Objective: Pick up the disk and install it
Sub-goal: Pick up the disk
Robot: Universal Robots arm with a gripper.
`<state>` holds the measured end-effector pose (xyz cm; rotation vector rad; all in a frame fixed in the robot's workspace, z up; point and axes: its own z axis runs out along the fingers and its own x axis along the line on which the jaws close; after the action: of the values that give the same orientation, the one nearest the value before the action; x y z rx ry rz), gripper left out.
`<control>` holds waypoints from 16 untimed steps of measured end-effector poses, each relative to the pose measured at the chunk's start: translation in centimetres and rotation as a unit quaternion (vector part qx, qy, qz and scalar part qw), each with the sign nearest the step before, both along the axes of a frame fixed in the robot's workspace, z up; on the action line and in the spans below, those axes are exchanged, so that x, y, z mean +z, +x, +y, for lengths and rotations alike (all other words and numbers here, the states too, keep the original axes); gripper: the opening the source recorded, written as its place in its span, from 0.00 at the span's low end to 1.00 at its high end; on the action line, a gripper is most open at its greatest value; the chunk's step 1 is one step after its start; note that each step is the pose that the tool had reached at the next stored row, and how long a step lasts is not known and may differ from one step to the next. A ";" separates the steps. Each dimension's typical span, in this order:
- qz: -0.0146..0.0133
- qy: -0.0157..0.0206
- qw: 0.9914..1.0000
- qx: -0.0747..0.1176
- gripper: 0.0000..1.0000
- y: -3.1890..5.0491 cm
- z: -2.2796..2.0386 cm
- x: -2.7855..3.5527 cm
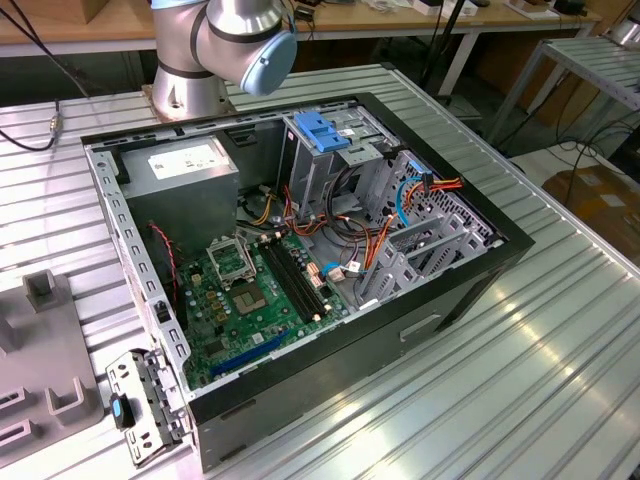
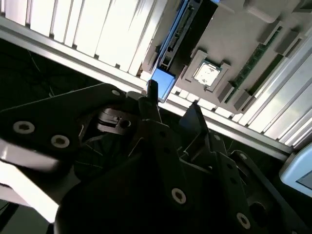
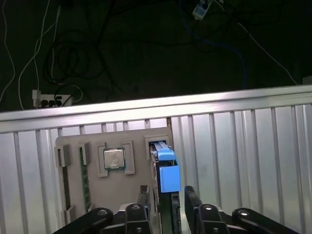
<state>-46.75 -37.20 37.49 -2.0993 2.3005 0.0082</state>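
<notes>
The disk stands on its edge in a slot of a grey parts holder, its blue carrier end facing me. In the first wrist view my gripper is open just above the disk, one dark finger on each side of it with a gap to the disk. In the second wrist view the gripper hangs over the same blue end of the disk. Nothing is held. The open computer case lies on the table in the exterior view, with a metal drive cage inside.
The holder also carries a square processor chip and a green memory stick. It rests on a ribbed aluminium table near the edge, with dark floor and cables beyond. The arm's base stands behind the case.
</notes>
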 end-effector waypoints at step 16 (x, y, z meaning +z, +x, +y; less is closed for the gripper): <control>-0.003 0.001 1.000 0.010 0.60 -0.26 -0.05 -2.38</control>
<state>-47.01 -37.25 35.11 -2.1185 2.2739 0.0042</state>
